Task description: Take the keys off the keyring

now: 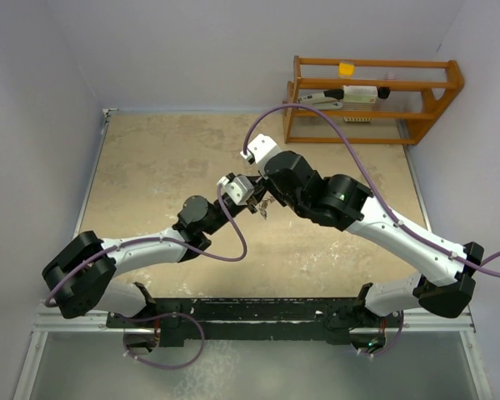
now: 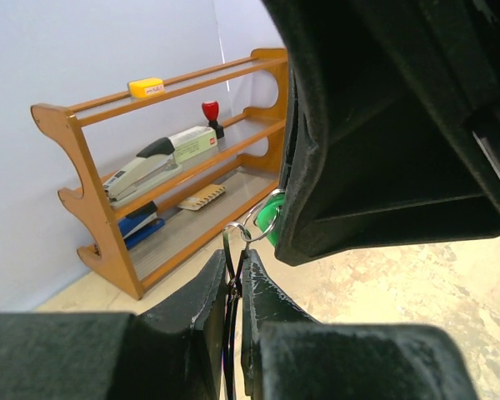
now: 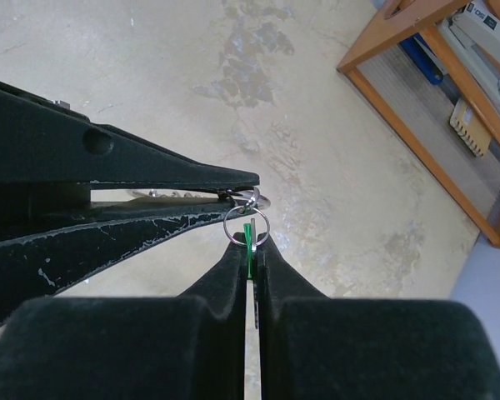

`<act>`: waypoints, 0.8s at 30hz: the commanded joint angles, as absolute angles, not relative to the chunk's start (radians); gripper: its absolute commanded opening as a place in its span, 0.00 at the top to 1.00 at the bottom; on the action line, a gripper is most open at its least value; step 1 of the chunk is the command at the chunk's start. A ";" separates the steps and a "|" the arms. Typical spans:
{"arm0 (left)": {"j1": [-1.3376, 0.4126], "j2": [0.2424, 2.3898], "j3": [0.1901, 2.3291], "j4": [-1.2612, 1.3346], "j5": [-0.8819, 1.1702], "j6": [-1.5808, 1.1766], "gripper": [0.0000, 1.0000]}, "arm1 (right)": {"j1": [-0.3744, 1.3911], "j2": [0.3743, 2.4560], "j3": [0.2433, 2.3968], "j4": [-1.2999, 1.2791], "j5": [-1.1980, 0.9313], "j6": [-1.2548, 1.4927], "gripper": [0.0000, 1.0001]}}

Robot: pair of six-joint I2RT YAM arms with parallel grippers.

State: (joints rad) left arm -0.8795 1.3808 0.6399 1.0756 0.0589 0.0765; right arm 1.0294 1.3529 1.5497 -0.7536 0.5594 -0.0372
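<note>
While left end effector [image 2: 236,271] nips thin silver keyring [image 3: 226,227], right end effector [image 3: 250,254] clamps green-headed key [image 3: 248,248].

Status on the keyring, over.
Left gripper shut on silver keys. Right gripper shut on green key. Keyring between them, midair. Nothing blocking.

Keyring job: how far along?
Done: nothing visible; no loose key in view on the table.
In hand: right gripper jaws shut on the green key, left gripper jaws shut on the keyring, mid-air.
Left: all of it; green key is threaded on.
</note>
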 commanded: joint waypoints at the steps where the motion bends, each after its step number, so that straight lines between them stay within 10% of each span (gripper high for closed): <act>1: -0.868 1.357 0.676 0.986 -0.053 0.133 1.00 | 1.036 1.322 1.570 -0.727 0.618 -0.041 1.00; 24: -0.868 1.192 0.616 0.996 -0.161 0.157 1.00 | 1.035 1.327 1.450 -0.672 0.583 -0.016 1.00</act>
